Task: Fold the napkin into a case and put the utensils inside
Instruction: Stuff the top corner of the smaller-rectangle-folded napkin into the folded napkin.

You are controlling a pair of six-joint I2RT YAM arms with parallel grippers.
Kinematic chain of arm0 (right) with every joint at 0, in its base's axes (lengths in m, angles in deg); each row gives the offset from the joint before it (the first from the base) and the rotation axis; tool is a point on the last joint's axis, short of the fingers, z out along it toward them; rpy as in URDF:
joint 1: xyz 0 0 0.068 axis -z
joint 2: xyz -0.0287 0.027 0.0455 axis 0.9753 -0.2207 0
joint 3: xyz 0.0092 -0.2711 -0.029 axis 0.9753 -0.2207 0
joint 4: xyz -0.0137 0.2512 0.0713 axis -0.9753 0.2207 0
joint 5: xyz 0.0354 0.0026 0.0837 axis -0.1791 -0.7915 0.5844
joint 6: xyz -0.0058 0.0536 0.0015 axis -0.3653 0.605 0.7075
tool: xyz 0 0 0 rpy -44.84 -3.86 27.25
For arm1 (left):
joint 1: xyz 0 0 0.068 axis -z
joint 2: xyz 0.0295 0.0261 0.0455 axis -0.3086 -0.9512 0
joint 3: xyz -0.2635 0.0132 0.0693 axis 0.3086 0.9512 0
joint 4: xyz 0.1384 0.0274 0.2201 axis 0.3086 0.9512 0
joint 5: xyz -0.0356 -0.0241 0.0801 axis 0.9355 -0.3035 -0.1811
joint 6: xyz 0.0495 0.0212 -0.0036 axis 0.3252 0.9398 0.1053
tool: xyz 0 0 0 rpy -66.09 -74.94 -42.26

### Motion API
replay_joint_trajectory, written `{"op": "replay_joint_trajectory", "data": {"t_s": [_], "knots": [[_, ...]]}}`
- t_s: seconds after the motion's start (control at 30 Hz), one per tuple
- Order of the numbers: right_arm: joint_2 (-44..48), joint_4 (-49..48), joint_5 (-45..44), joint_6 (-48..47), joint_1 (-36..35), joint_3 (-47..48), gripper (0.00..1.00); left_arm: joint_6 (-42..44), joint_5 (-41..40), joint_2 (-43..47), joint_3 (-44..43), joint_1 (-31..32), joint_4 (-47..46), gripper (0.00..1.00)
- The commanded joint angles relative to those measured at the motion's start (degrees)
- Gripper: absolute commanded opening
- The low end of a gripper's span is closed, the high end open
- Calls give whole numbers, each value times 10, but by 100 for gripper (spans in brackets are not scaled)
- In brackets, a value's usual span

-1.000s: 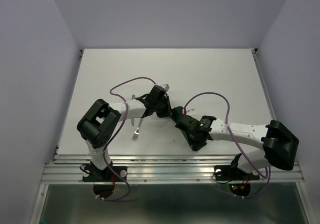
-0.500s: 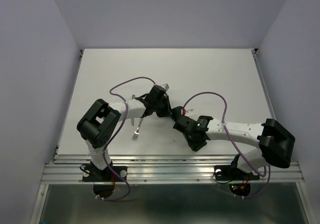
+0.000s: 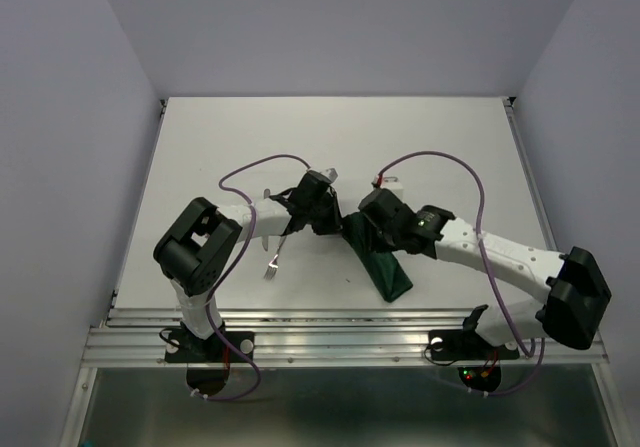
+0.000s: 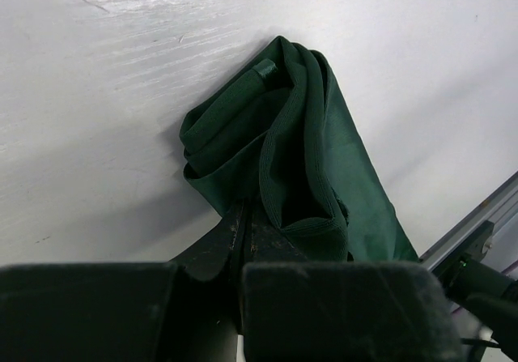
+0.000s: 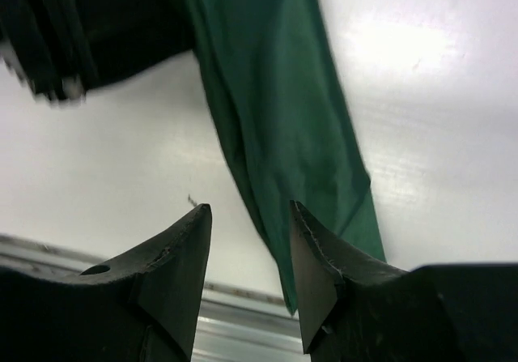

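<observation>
the left arm (image 3: pixel 205 242) folds at the lower left and reaches toward frame centre, with the left gripper (image 3: pixel 318 205) pinched closed on an edge of the napkin (image 4: pixel 307 135). the right arm (image 3: pixel 500 257) stretches in from the lower right. the right gripper (image 5: pixel 247 208) points down, jaws parted, nothing between them.

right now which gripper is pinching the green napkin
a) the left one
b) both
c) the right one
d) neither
A: in the left wrist view the left gripper is closed on a fold of the napkin, while the right gripper stands open above the cloth with nothing between its fingers.
</observation>
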Motion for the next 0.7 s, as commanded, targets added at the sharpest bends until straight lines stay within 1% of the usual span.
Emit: {"op": "replay_joint_trajectory", "data": {"t_s": [0.0,0.2,0.3,0.43,0.67], "knots": [[-10,-103,27,-35,60,27,49,11,4,9,15,-4,-13,0],[-54,-170,71,-53,122,54,49,14,12,7,12,-3,-14,0],[-75,-200,114,-51,140,52,50,17,13,7,9,-3,-12,0],[-94,-221,138,-52,140,55,53,18,12,8,8,-4,-10,0],[-124,-254,182,-58,140,53,53,18,13,7,9,-3,-10,0]]}}
